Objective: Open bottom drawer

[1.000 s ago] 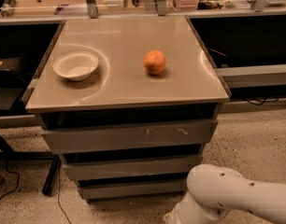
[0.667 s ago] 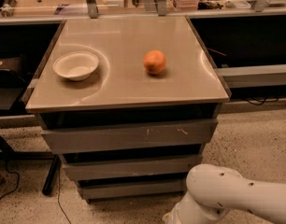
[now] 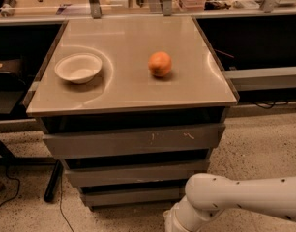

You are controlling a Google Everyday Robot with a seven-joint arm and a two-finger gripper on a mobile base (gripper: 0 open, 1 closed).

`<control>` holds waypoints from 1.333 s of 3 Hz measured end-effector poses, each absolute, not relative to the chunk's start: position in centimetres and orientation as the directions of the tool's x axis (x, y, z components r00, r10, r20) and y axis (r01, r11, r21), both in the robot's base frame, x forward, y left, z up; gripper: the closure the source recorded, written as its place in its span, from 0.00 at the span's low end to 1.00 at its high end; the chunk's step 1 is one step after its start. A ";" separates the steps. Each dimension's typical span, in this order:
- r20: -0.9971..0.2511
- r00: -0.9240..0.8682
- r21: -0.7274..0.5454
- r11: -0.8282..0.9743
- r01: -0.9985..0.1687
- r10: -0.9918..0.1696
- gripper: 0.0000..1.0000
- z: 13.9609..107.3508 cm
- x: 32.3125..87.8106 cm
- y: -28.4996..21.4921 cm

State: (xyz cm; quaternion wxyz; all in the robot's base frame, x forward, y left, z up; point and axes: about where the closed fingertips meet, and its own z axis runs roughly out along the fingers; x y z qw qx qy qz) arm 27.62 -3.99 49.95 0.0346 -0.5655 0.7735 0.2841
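Three grey drawers are stacked under a beige tabletop (image 3: 131,88) in the camera view. The bottom drawer (image 3: 131,195) is the lowest and narrowest front, plain and handleless, and it looks shut. Above it are the middle drawer (image 3: 138,173) and the widest top drawer (image 3: 133,141), which has white scratch marks. My white arm (image 3: 220,197) comes in from the right and bends down at the bottom edge, just right of the bottom drawer's front. The gripper itself is below the frame's edge and out of view.
A white bowl (image 3: 78,67) and an orange (image 3: 160,64) sit on the tabletop. Dark shelving stands to the left and right. A black table leg (image 3: 52,180) and a cable (image 3: 7,187) are on the speckled floor at the left.
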 end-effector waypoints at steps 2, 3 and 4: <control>-0.412 -0.415 0.401 0.247 -0.882 -0.811 0.00 42.6 33.2 -4.0; -0.419 -0.427 0.420 0.246 -0.874 -0.801 0.00 41.7 33.5 -3.4; -0.426 -0.430 0.435 0.236 -0.869 -0.796 0.00 41.2 33.4 -3.3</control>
